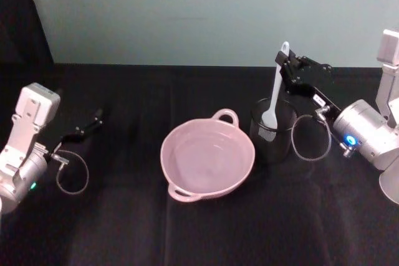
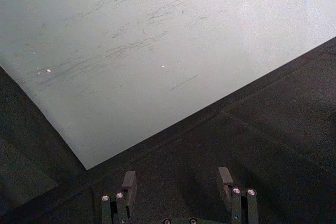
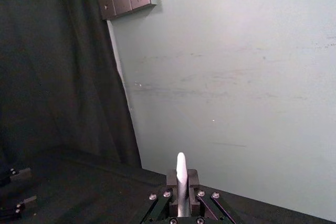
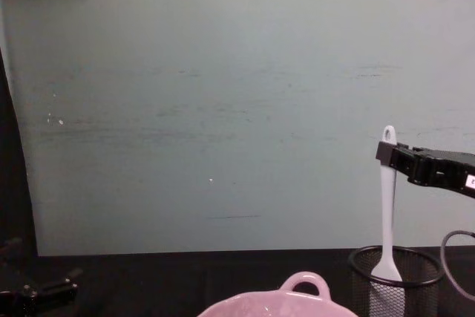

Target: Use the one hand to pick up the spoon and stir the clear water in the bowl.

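The white spoon stands upright, its head just inside the mouth of the black wire-mesh cup. My right gripper is shut on the handle close to its top end. From the chest view the spoon hangs from the right gripper over the cup. In the right wrist view the handle tip pokes out between the shut fingers of the gripper. The pink bowl with clear water sits left of the cup, also seen low in the chest view. My left gripper rests open at the far left.
A black cloth covers the table, with a pale wall behind it. The left gripper faces the wall with nothing between its fingers. A grey cable loops beside the cup.
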Controlling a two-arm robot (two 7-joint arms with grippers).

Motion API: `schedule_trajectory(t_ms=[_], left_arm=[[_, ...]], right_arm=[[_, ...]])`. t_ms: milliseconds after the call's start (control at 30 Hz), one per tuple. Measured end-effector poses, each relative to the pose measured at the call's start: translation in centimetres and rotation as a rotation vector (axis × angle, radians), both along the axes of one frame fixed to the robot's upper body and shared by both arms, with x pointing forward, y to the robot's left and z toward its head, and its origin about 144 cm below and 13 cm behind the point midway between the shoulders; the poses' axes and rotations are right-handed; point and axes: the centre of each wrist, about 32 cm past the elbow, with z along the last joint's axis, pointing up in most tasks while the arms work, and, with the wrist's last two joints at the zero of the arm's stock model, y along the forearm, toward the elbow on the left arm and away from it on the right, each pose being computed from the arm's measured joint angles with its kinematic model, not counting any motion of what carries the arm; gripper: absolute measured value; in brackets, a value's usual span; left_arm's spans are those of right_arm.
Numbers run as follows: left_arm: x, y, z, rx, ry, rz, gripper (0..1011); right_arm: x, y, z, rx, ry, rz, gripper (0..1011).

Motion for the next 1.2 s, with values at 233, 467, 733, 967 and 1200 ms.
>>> schedule_trajectory(t_ms=[233, 467, 733, 967, 1200], left_arm=[[0.0, 0.0, 0.0, 0.0, 0.0, 0.0, 1011], [0.0, 0.0, 0.0, 0.0, 0.0, 0.0, 1011], [0.0, 0.0, 0.0, 0.0, 0.0, 0.0, 1011], [0.0, 0.0, 0.0, 0.0, 0.0, 0.0, 1011], [0.0, 0.0, 0.0, 0.0, 0.0, 0.0, 1011]], right_arm=[[0.3, 0.1, -0.2, 0.008, 0.011, -0.008, 121], [0.4, 0.2, -0.5, 0.037, 0.034, -0.017, 121], [-0.1, 0.3, -1.2, 0.071, 0.092, -0.041, 121], [-1.0, 0.1, -1.7, 0.131, 0.134, -0.048, 121], [-1.5, -0.3, -2.0, 0.18, 0.148, -0.053, 121]])
